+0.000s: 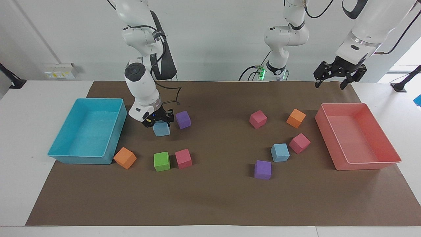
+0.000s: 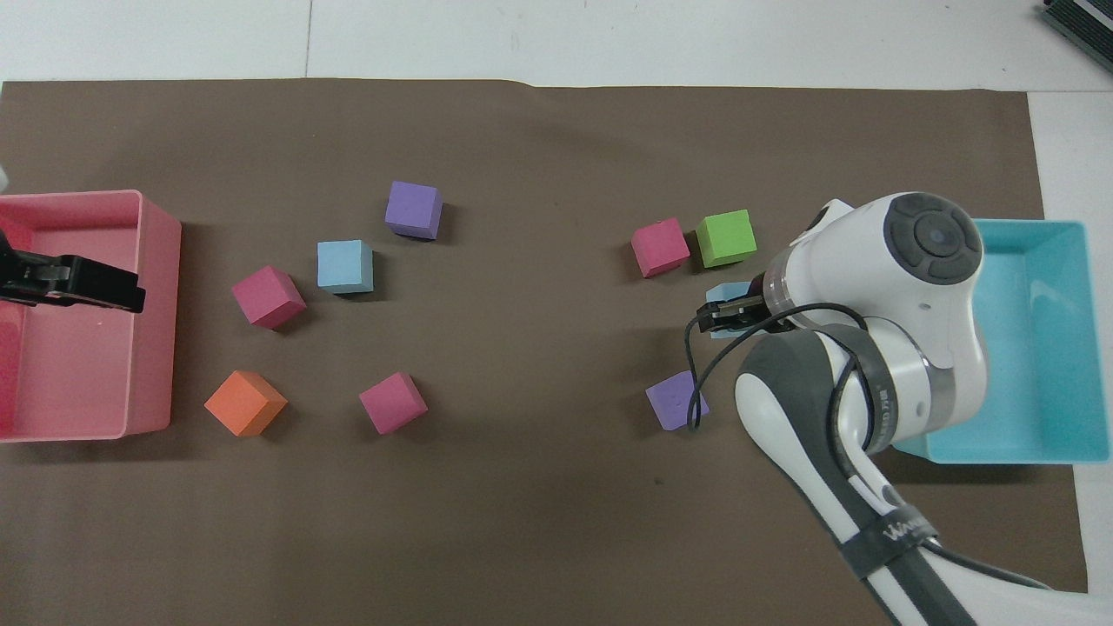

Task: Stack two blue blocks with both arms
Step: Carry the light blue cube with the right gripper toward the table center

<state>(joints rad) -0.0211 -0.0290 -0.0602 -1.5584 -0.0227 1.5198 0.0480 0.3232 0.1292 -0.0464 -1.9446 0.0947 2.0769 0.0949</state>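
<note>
Above the paper [image 1: 210,204], right hand [image 1: 158,122] grips blue block [image 1: 161,129]

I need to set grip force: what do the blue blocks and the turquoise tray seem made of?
Blue blocks: probably soft foam; matte, no glare, slightly rounded edges. Turquoise tray: likely moulded plastic; smooth, thin walls, faint sheen inside. Neither can be confirmed by look alone.

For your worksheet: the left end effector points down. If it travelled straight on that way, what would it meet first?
Probably a block beside the pink tray. The left end effector, open, hangs high up, to the side of the tray toward the blocks; in the overhead view it covers the tray. Depth is unclear, so it might land on the brown paper beside the rim.
</note>
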